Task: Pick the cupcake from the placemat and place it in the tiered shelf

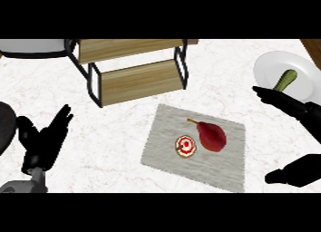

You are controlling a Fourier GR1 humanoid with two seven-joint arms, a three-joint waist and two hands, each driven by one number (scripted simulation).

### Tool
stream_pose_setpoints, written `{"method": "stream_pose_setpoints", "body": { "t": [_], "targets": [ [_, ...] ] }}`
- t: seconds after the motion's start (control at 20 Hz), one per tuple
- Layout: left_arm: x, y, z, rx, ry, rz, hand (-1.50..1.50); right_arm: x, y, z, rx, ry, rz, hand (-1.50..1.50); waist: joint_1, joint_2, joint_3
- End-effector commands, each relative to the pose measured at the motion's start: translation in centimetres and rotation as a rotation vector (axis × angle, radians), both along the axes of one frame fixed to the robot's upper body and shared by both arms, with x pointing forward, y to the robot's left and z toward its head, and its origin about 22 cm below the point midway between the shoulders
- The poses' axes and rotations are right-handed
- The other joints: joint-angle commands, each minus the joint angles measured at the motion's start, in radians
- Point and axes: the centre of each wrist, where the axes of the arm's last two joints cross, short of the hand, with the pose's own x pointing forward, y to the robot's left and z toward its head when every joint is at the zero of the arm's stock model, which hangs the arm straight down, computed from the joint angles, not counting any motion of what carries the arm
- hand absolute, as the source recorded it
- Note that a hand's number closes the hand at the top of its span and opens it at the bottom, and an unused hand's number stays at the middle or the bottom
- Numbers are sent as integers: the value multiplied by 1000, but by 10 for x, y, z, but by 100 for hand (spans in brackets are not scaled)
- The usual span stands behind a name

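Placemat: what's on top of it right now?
On the placemat sit the cupcake, white with red icing, and a red pear just right of it. Neither robot hand is over the mat. Whatever lies beneath the mat is covered.

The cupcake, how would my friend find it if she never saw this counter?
Look at the white marble counter and find the grey cloth placemat in the middle. Two things lie on it, side by side. The small round cupcake with white icing and a red swirl is the left one; its neighbour is a long dark red pear with a stem.
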Motion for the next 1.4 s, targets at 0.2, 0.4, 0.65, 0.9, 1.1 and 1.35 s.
{"method": "stream_pose_setpoints", "body": {
  "t": [0.2, 0.4, 0.65, 0.9, 1.1, 1.35],
  "targets": [
    [-3, -6, -12, 0, 74, -9, 0, -14, 77, 30, -131, 41, -126, -150, 14, 10, -10],
    [6, 1, -3, 0, 77, -1, 0, 0, 108, 35, -275, 39, -181, -150, 20, 12, -10],
    [3, -9, -10, -6, 66, 10, 0, 3, 139, 19, -352, 120, -173, -150, 12, 11, -9],
    [17, -11, -3, -22, 70, -3, 0, 15, 165, 1, -414, 138, -120, -150, 11, 13, -8],
    [18, 10, -5, -19, 81, 4, 0, -1, 175, -10, -484, 161, -151, -150, 1, 12, -9],
    [-8, 9, -18, -17, 91, 9, 0, -13, 177, -16, -521, 171, -189, -150, 4, 8, -9]
  ]
}}
